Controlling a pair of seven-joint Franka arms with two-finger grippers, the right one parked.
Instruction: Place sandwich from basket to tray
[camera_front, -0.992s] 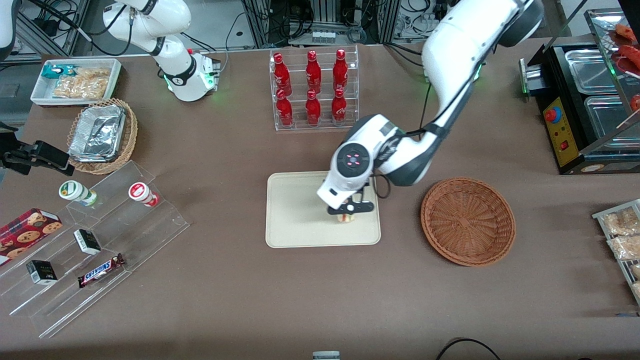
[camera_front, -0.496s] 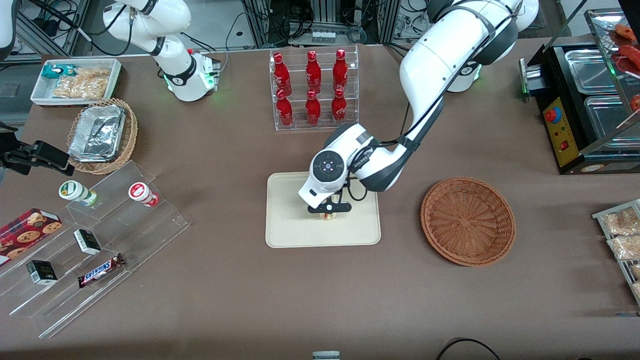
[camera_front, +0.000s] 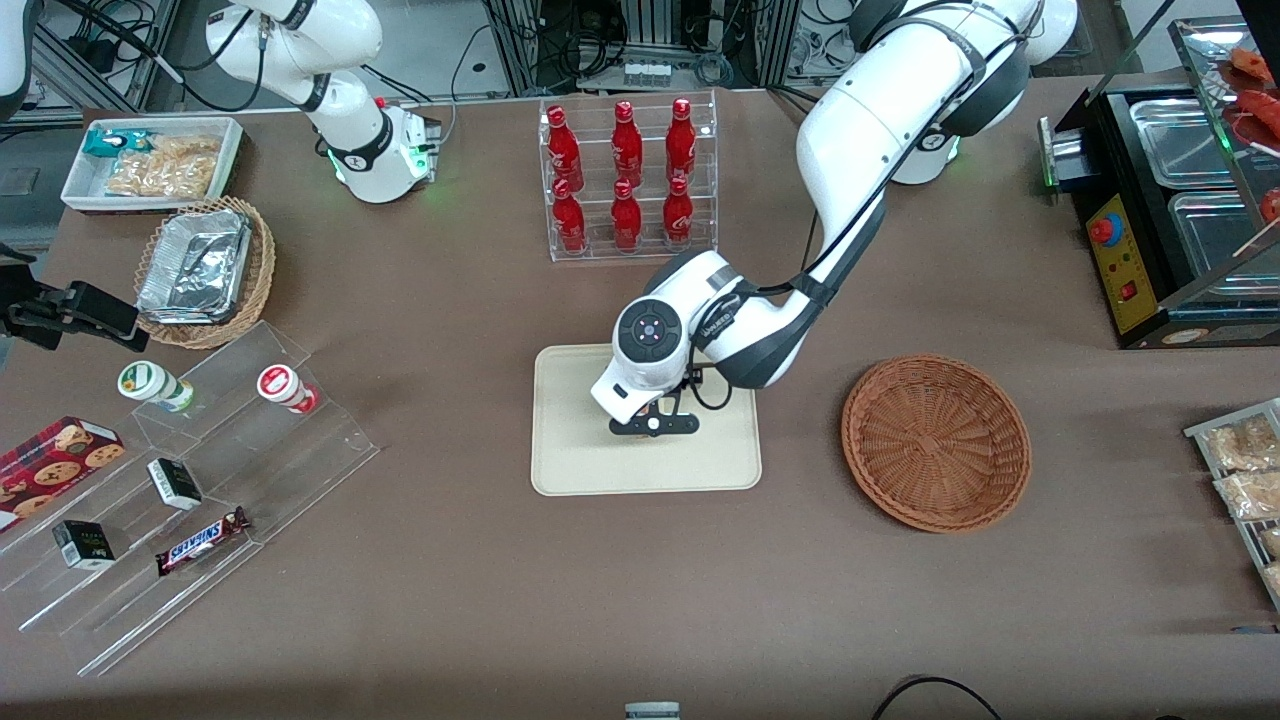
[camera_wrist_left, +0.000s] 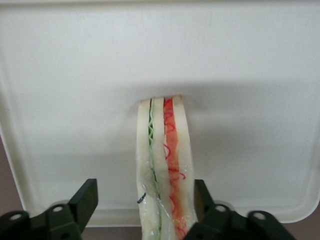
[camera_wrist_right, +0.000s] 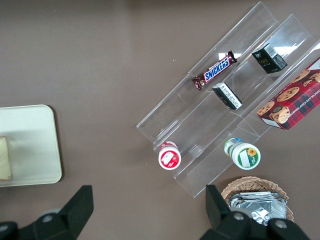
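Observation:
The sandwich (camera_wrist_left: 165, 150), white bread with a green and a red filling layer in clear wrap, stands on edge on the cream tray (camera_wrist_left: 75, 75). My left gripper (camera_wrist_left: 145, 189) is open around it: one finger (camera_wrist_left: 201, 192) is close against the red side, the other finger (camera_wrist_left: 86, 196) stands well clear of the green side. In the front view the gripper (camera_front: 653, 425) is low over the middle of the tray (camera_front: 570, 460) and hides the sandwich. The reddish-brown basket (camera_front: 935, 440) lies empty beside the tray, toward the working arm's end. The right wrist view shows the sandwich (camera_wrist_right: 4, 157) on the tray (camera_wrist_right: 30, 145).
A clear rack of red bottles (camera_front: 625, 175) stands farther from the front camera than the tray. A clear stepped shelf (camera_front: 200, 480) with snacks, a tan basket with foil containers (camera_front: 200, 270) and a white bin (camera_front: 150, 160) lie toward the parked arm's end.
My left gripper has moved across the tray toward the parked arm's end and come lower. The sandwich, seen under the fingers before, is now hidden by the gripper in the front view.

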